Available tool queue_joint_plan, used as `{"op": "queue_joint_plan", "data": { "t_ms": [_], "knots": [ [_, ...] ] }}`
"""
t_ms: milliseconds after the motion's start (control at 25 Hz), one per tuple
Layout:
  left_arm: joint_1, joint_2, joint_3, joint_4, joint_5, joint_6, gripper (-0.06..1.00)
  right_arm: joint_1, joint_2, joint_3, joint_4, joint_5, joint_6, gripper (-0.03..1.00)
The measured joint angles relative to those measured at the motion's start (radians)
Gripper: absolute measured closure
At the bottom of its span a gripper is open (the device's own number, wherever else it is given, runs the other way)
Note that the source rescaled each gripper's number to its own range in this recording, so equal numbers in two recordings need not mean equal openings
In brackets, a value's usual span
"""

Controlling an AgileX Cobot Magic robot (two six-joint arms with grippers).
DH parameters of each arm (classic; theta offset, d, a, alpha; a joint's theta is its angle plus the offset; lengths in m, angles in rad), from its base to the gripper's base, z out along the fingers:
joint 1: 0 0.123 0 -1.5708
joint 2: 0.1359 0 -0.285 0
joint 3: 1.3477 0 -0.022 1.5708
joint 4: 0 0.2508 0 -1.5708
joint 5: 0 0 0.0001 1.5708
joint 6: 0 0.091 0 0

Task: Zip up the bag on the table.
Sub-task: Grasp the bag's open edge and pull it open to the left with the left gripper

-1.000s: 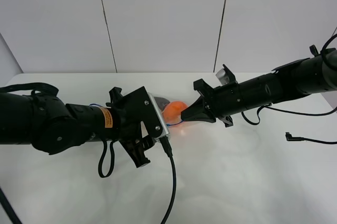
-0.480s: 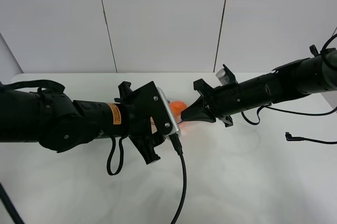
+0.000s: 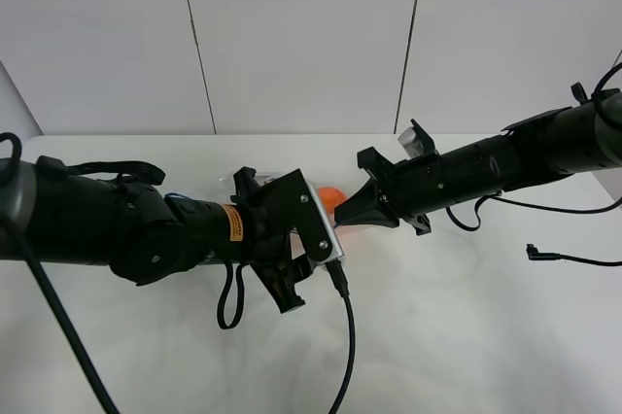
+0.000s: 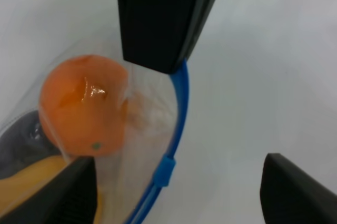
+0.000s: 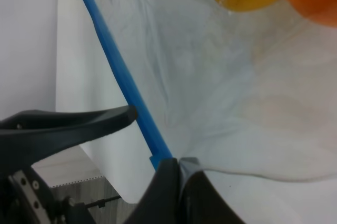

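My right fingers (image 5: 167, 187) clamp the bag (image 4: 142, 129) at its blue zipper strip (image 5: 118, 77). My left fingers (image 4: 73, 192), spread apart, straddle the slider (image 4: 164, 170). The bag lies on the bench (image 4: 263, 66) beneath them.

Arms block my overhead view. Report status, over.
Left claw open, zipper slider between its fingers. Right claw shut on the bag at its blue zipper end. No obstruction seen at the slider.
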Motion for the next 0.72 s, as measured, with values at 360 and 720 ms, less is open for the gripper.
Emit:
{"op": "queue_joint_plan", "data": {
  "t_ms": [360,720],
  "knots": [
    [0.0,0.03,-0.009,0.0,-0.017,0.0,0.17,0.0,0.0,0.0,-0.005,0.0,-0.001,0.97],
    [0.0,0.03,-0.009,0.003,-0.038,0.004,0.29,0.0,0.0,0.0,-0.006,0.0,-0.001,0.97]
  ]
}}
